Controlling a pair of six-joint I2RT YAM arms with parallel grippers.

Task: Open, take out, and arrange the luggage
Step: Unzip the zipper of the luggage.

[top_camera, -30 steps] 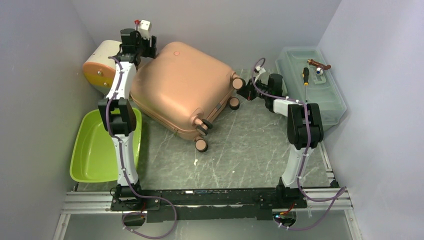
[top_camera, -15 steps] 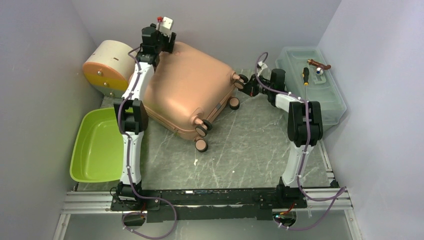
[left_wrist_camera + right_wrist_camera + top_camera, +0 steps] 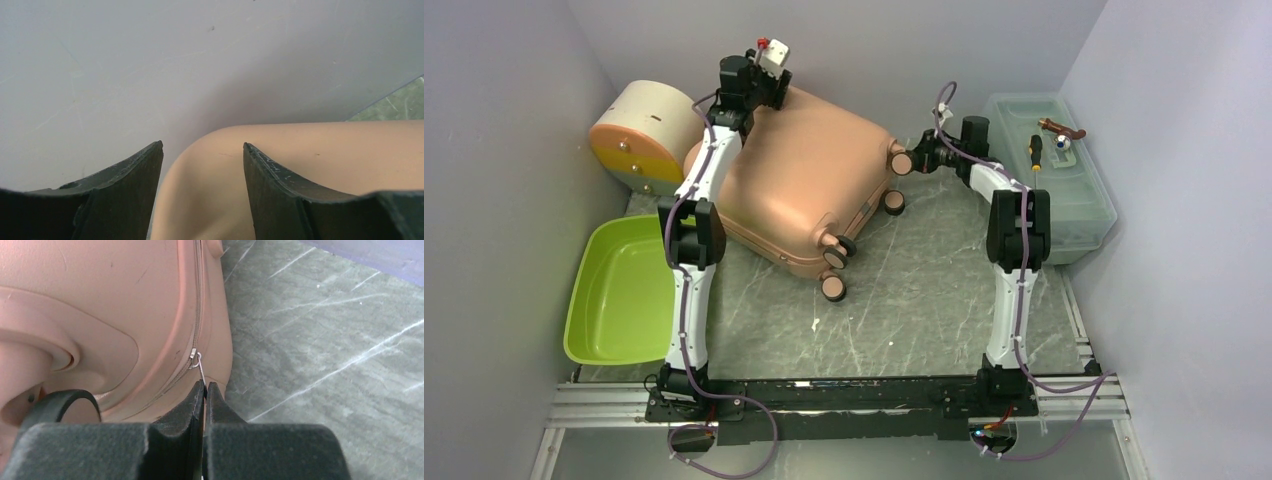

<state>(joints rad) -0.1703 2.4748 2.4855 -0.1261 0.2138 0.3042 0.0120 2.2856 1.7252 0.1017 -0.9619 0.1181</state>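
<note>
Right gripper (image 3: pixel 205 386): jaws pressed together, pinching the thin metal zip pull (image 3: pixel 198 366) that hangs from the slider on the suitcase (image 3: pixel 799 165) seam. Location: the far right corner of the suitcase, just beside a wheel (image 3: pixel 60 402).

Left gripper (image 3: pixel 202 150): fingers (image 3: pixel 125 195) standing apart, nothing clamped. A rounded corner of the suitcase shows in the gap. Contact between fingers and shell: cannot tell. Location: the far left corner of the suitcase, close to the back wall (image 3: pixel 150 60).

Suitcase: salmon-pink hard shell with rounded corners. Lies on its broad side, lid down, at the far middle of the bench (image 3: pixel 924 300). Set diagonally, with the wheeled end turned toward the right arm and the near right. Small wheels show along that end, the nearest one resting on the bench.

Round box (image 3: pixel 629 135): cream body, orange-yellow front. Stands in the far left corner, left of the suitcase. Touching it or just beside it: cannot tell.

Tub (image 3: pixel 614 295): lime green plastic, at the near left of the bench, just left of the left arm.

Clear box (image 3: pixel 1064 215): translucent grey-green, lidded, along the right wall, to the right of the right arm and apart from the suitcase. A screwdriver (image 3: pixel 1035 150) with a dark handle lies on the lid. A small brown item (image 3: pixel 1062 127) lies beyond it, too small to identify.
</note>
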